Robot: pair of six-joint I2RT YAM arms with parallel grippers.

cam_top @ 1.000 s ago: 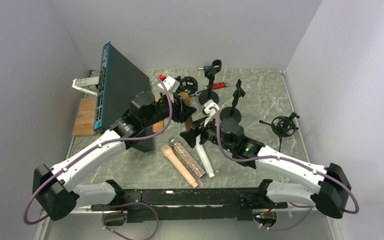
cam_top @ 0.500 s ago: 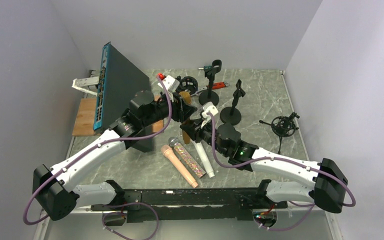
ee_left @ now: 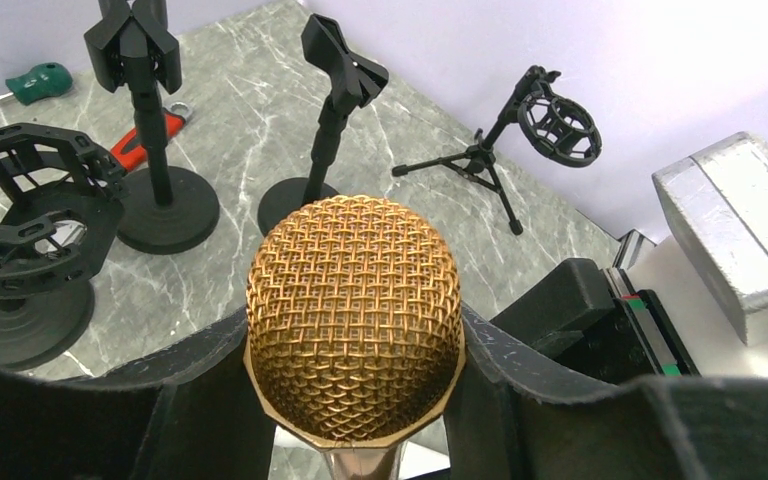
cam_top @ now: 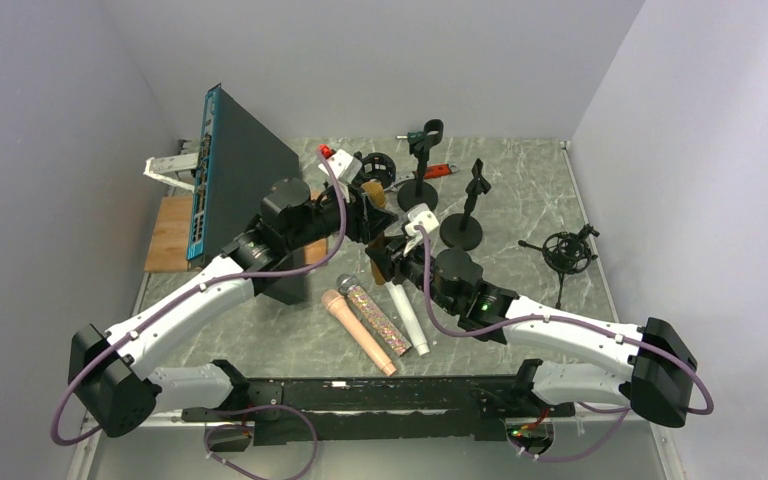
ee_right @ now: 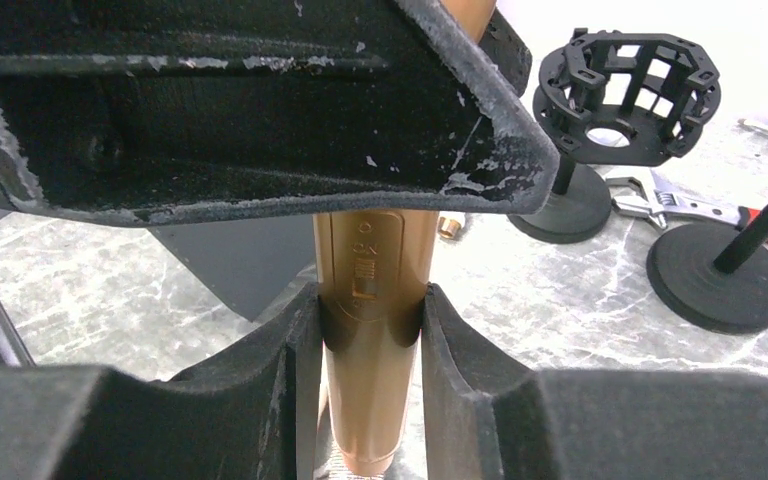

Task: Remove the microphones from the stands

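The left gripper (ee_left: 355, 400) stays clenched just under the gold mesh head of the microphone (ee_left: 353, 300), which stands upright between its jaws. Over the last second the right gripper (ee_right: 370, 310) has closed and now clamps the handle (ee_right: 372, 250) directly beneath the left jaws. With both arms grasping, the microphone is held off the table. The handle's end shows below the right jaws with no stand around it, so the microphone looks free.

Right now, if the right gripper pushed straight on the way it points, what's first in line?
The right gripper is closed on the gold microphone; past that, likely the left gripper, whose finger sits close overhead. Depth is unclear, so it may slip under.
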